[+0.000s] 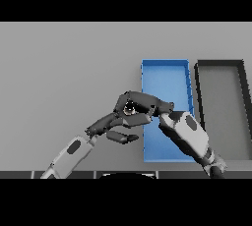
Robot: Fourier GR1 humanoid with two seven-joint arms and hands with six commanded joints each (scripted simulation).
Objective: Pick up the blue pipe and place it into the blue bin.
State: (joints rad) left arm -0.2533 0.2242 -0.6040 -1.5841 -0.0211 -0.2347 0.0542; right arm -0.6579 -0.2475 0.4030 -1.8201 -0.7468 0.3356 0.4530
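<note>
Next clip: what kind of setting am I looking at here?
Likely a bare tabletop sorting station rather than a home or kitchen: a plain grey table holding only a blue bin and a dark bin side by side, with the robot's right hand at the blue bin's edge.

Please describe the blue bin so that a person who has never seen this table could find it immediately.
On the grey table, look to the right half, where two long open bins lie side by side. The blue bin is the left one of the pair, and the right robot hand hovers at its left edge. Its neighbour, the dark bin, is grey inside with a black rim; only this one is bright blue.
</note>
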